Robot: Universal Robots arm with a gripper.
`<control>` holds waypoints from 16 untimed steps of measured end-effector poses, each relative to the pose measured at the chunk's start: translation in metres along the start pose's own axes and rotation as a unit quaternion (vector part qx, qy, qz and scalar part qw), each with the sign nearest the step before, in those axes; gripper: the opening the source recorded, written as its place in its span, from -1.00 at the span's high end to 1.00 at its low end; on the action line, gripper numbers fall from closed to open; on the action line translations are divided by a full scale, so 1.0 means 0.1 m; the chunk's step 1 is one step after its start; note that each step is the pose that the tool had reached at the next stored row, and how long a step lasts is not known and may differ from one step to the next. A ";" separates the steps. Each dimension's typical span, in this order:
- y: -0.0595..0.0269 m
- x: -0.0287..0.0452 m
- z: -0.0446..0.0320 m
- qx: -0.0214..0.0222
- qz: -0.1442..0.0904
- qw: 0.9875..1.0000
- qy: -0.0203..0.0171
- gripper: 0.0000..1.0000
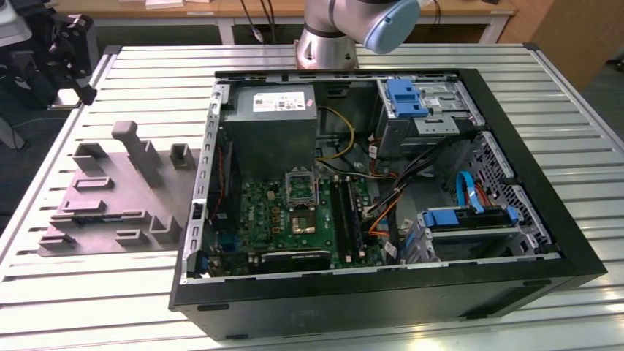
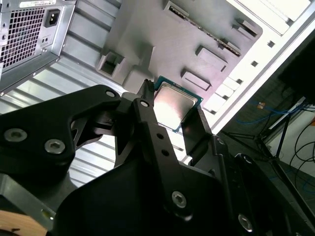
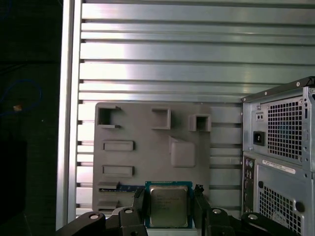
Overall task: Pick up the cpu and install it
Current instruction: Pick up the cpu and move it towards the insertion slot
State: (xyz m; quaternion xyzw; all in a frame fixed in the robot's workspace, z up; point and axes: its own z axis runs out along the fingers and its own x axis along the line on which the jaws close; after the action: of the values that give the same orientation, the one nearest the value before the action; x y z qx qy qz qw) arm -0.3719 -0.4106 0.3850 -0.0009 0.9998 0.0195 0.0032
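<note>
The cpu (image 3: pixel 168 206) is a small square chip with a silvery top and a green rim. It sits between the two black fingers of my gripper (image 3: pixel 168 195), which is shut on its opposite edges. Both wrist views show the cpu (image 2: pixel 175 105) in the gripper (image 2: pixel 172 101), held well above the grey moulded tray (image 3: pixel 147 130). In the exterior view, the green motherboard (image 1: pixel 283 219) lies inside the open computer case (image 1: pixel 546 241). Its dark square socket (image 1: pixel 297 221) lies bare, with the metal frame (image 1: pixel 300 180) swung up beside it.
The grey tray (image 1: pixel 107 201) lies on the slatted metal table (image 1: pixel 117 292) at the exterior view's left of the case. Inside the case are a power supply (image 1: pixel 278 110), loose cables (image 1: pixel 390 197) and blue drive brackets (image 1: pixel 405 95). The arm's base (image 1: pixel 326 44) stands behind the case.
</note>
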 end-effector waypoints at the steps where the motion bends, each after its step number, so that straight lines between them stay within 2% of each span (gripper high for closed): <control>1: 0.000 -0.005 0.000 0.000 0.000 1.000 0.000 0.06; 16: 0.000 -0.056 0.000 0.000 0.000 1.000 0.000 0.06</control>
State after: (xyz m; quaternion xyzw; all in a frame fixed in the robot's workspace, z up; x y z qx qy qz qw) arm -0.3663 -0.4106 0.3850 -0.0009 0.9998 0.0194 0.0032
